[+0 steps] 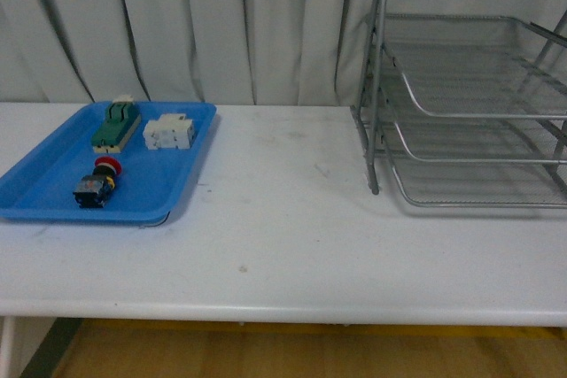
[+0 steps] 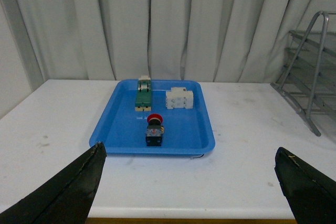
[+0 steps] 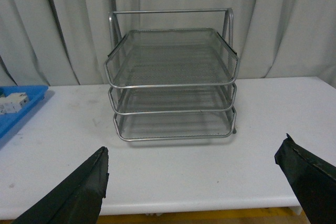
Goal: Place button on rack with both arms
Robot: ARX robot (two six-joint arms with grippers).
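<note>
Step in hand, we are judging: reaching for the button [image 1: 97, 181]. Lowering straight and closing across its dark body, clear of the green block [image 1: 115, 126] and white block [image 1: 168, 132], should be serving best. Button is lying in the blue tray [image 1: 190, 165] near the counter's [image 1: 283, 245] left edge, ahead of our left hand [image 2: 188, 150], well apart. Both hands are hanging released, empty; right hand [image 3: 194, 148] facing the rack [image 3: 170, 85].
</note>
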